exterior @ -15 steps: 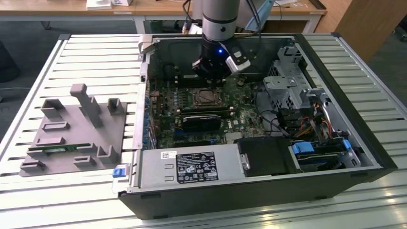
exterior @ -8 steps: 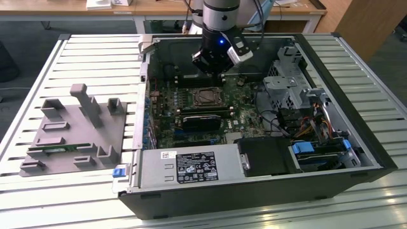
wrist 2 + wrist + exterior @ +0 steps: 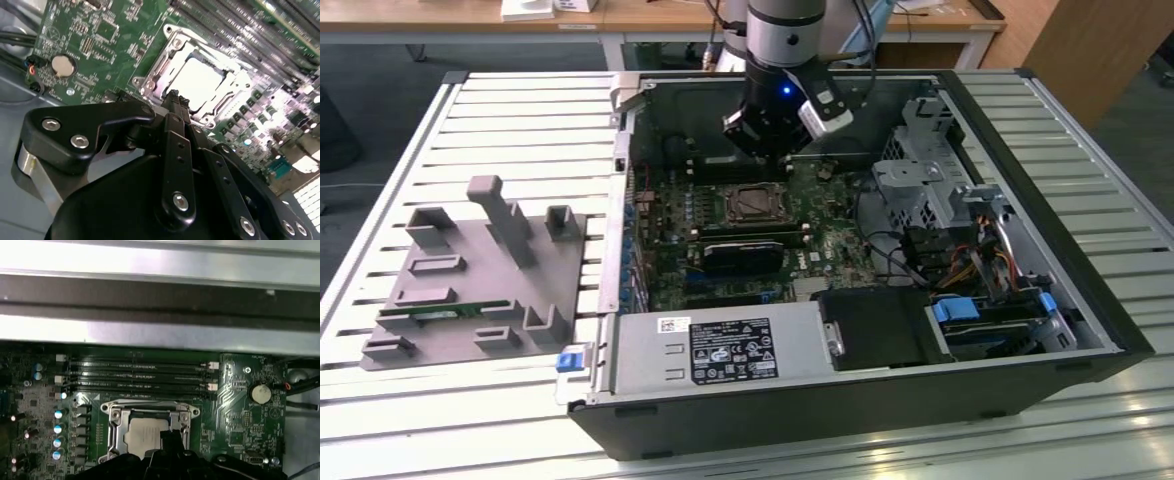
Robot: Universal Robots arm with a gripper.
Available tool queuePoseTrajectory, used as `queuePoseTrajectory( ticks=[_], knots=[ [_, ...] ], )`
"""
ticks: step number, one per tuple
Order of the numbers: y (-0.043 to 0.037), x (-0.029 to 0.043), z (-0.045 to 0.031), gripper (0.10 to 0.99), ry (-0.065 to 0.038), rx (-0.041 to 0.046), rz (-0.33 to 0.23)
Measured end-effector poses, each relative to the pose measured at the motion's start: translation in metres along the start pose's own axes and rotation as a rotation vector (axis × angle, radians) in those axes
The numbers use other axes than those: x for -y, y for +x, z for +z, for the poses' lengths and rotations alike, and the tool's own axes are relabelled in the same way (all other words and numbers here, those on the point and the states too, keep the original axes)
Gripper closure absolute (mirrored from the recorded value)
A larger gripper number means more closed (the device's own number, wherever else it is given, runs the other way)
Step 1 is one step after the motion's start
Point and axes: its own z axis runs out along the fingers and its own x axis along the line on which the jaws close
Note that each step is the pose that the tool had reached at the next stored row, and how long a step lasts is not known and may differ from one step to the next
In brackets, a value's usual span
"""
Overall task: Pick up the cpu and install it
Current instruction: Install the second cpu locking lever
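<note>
The cpu (image 3: 754, 203) lies flat inside the metal-framed socket (image 3: 727, 190) on the green motherboard of the open computer case. Its silver top shows in both wrist views (image 3: 200, 82) (image 3: 145, 432), ringed by the socket frame (image 3: 160, 65) (image 3: 115, 415). My gripper (image 3: 767, 152) hangs just above the socket's far edge. The black fingers meet at a narrow tip (image 3: 174, 97) (image 3: 170, 437) beside the chip, shut with nothing between them.
Memory slots (image 3: 140, 375) run beside the socket, and a coin battery (image 3: 260, 392) sits close by. A power supply (image 3: 720, 350) and drive cage (image 3: 921, 180) crowd the case. A grey fixture tray (image 3: 467, 280) holding a green memory stick (image 3: 440, 312) sits at the exterior view's left.
</note>
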Motion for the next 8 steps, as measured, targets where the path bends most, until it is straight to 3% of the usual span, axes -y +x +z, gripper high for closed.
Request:
queuePoseTrajectory(
  ticks=[8],
  knots=[
    [0.0009,0.0253,0.0001,0.98,0.0,-0.0005,0.002]
  ],
)
